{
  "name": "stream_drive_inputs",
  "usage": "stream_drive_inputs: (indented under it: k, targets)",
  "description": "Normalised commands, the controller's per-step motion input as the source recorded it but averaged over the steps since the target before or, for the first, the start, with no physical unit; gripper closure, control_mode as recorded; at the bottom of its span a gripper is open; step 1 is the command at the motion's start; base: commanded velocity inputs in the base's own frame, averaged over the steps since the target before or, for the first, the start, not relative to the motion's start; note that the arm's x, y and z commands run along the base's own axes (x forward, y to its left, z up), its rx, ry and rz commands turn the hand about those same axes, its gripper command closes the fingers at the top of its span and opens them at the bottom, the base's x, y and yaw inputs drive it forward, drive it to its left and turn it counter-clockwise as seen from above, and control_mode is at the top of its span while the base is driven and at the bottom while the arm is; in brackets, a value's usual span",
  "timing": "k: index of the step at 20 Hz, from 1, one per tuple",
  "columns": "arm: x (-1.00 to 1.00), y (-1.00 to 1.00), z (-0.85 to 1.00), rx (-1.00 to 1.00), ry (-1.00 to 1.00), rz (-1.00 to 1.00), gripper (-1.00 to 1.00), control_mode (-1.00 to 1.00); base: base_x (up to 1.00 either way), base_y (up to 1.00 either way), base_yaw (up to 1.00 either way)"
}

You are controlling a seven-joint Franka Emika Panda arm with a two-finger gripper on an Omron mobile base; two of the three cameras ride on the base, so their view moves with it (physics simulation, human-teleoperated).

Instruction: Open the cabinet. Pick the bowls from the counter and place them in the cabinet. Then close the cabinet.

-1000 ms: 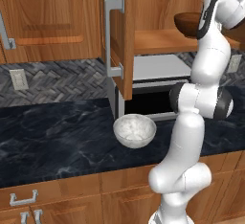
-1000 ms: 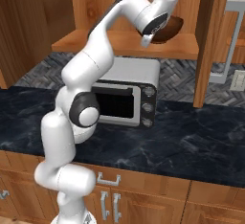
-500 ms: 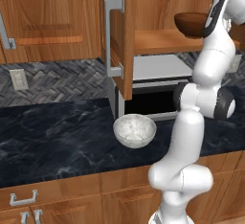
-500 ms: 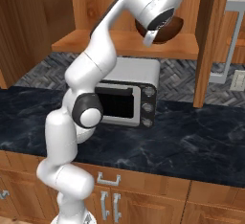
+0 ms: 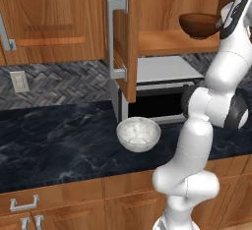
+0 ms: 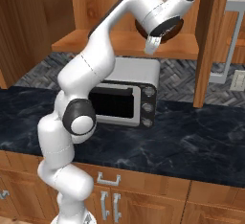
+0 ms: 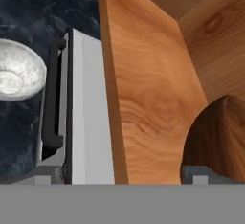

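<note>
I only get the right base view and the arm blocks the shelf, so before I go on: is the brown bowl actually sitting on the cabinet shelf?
Observer: Yes. In the left base view the brown bowl sits upright on the shelf, just left of the hand.
Operator: Where is the other bowl?
Observer: The white speckled bowl is on the counter, in front of the toaster oven.
Operator: Is the gripper clear of the brown bowl?
Observer: The gripper is open; in the hand view the brown bowl's rim lies right at one fingertip, and I cannot tell whether they touch.
</note>
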Motion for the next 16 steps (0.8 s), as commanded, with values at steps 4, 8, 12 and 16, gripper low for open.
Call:
stream_drive_inputs:
  k: [4,8,12,16]
  targets:
    - [-0.50,0.67,-0.04,-0.09,-0.18,0.00,-1.00,-1.00,0.00,0.00,0.00]
    - [-0.57,0.80,-0.08,-0.14,-0.22,0.00,-1.00,-1.00,0.00,0.00,0.00]
    - [-0.73,0.56,-0.11,-0.12,-0.13,0.00,-1.00,-1.00,0.00,0.00,0.00]
    - [-0.87,0.35,-0.25,-0.08,-0.03,0.00,-1.00,-1.00,0.00,0.00,0.00]
